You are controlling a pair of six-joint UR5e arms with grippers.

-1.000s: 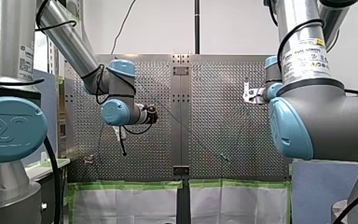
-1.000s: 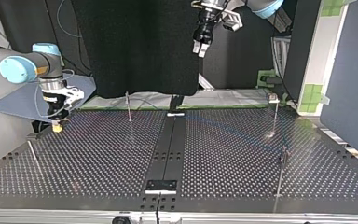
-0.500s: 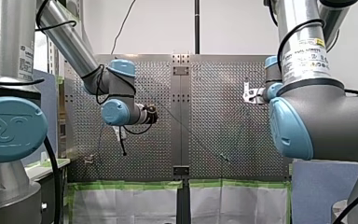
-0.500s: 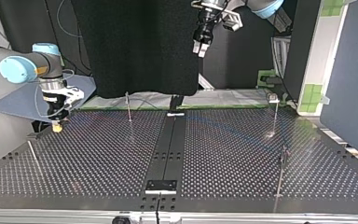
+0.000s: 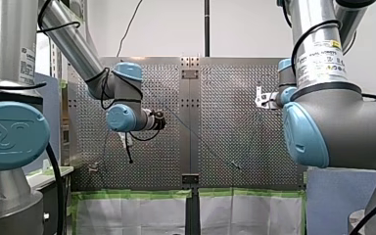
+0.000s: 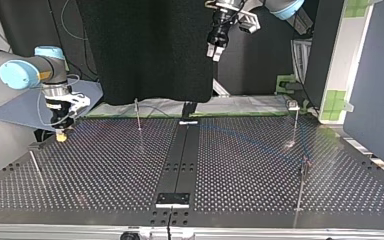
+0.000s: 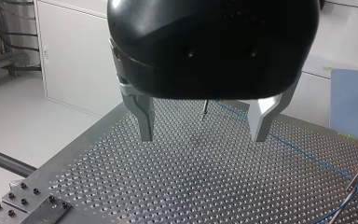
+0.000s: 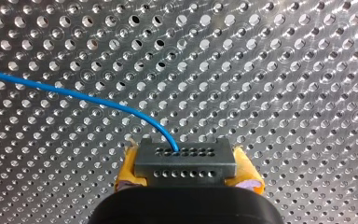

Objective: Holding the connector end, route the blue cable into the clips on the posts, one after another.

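The table [image 8: 284,70] was shiny perforated metal. The cable [image 8: 74,95] looked smooth, the connector [image 8: 184,161] matt grey; the left gripper [image 7: 203,137] had a glossy black shell and bare metal fingers [image 7: 144,116].

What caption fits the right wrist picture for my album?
My right gripper clamps a grey connector between yellow pads, blue cable curving off over the perforated table.

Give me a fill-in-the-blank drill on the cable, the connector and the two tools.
1. The cable leaving the connector is ____.
2. The right tool grips the connector with ____ pads.
3. The left tool is ____, with nothing between its fingers.
4. In the top view, the ____ tool hangs higher above the table.
Missing words: blue; yellow; open; left.
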